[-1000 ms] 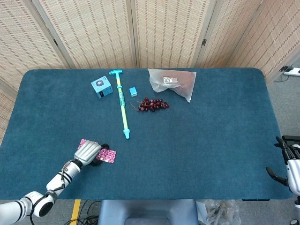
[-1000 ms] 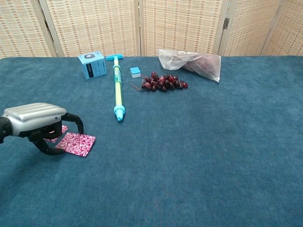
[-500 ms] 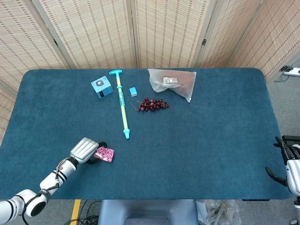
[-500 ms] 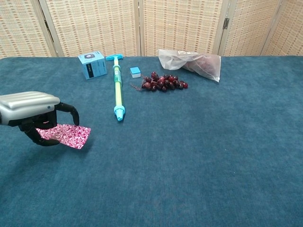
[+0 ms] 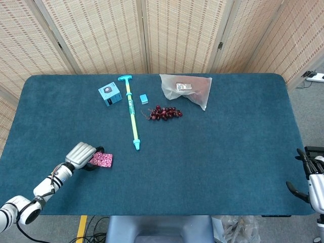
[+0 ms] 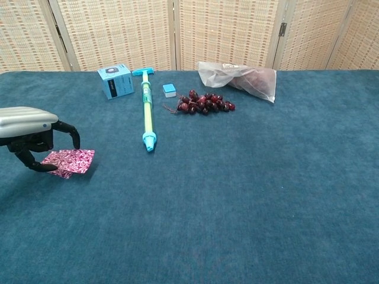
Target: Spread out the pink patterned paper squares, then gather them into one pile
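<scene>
A small stack of pink patterned paper squares (image 5: 102, 160) (image 6: 71, 161) is at the table's front left. My left hand (image 5: 81, 154) (image 6: 29, 126) arches over its left edge, with a curled finger at the back edge and the thumb at the front edge, wide apart. Only this one pink patch shows, and any square under the hand is hidden. Whether the paper touches the cloth I cannot tell. My right hand (image 5: 313, 188) hangs off the table's right edge with its fingers apart and nothing in it; the chest view does not show it.
On the blue cloth table (image 5: 217, 152), a turquoise and green stick (image 5: 132, 114) (image 6: 146, 109) lies just right of the paper. Further back are a blue box (image 5: 109, 94), a small blue block (image 5: 144, 99), dark grapes (image 5: 164, 113) and a plastic bag (image 5: 187, 89).
My left hand has drawn back to the left with the pink paper. The two patches seen a second ago now show as one. The right hand has not moved.
</scene>
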Robot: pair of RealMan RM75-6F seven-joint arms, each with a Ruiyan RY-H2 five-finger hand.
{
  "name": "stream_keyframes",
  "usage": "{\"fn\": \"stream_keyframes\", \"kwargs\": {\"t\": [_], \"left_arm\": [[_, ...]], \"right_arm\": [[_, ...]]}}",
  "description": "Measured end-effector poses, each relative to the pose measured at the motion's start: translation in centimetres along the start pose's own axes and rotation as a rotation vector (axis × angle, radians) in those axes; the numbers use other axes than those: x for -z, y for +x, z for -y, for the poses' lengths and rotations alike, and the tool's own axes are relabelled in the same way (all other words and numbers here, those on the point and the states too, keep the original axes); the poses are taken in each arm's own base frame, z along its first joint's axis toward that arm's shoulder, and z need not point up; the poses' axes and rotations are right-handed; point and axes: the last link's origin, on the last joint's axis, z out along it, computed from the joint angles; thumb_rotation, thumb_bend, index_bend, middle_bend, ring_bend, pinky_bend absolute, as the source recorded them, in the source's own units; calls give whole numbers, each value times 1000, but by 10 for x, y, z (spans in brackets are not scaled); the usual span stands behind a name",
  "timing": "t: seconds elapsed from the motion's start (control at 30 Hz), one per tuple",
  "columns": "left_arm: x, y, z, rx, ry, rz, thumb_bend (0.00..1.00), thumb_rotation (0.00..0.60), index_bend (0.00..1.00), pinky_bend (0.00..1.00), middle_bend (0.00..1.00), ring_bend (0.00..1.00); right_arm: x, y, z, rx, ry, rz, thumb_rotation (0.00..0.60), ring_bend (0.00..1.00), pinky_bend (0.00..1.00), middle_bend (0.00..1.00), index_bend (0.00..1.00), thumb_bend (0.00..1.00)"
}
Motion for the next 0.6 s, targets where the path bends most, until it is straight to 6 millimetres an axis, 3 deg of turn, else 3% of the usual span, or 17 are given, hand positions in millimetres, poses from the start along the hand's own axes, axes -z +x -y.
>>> {"fn": "stream_keyframes", "kwargs": {"t": [0.6], "left_arm": [[-2, -1, 29, -117, -58, 37, 340, 571, 374, 1000, 1000, 997]], "right_arm": [[2, 0, 2, 5, -7, -2, 600, 238, 200, 281, 0, 244]]}}
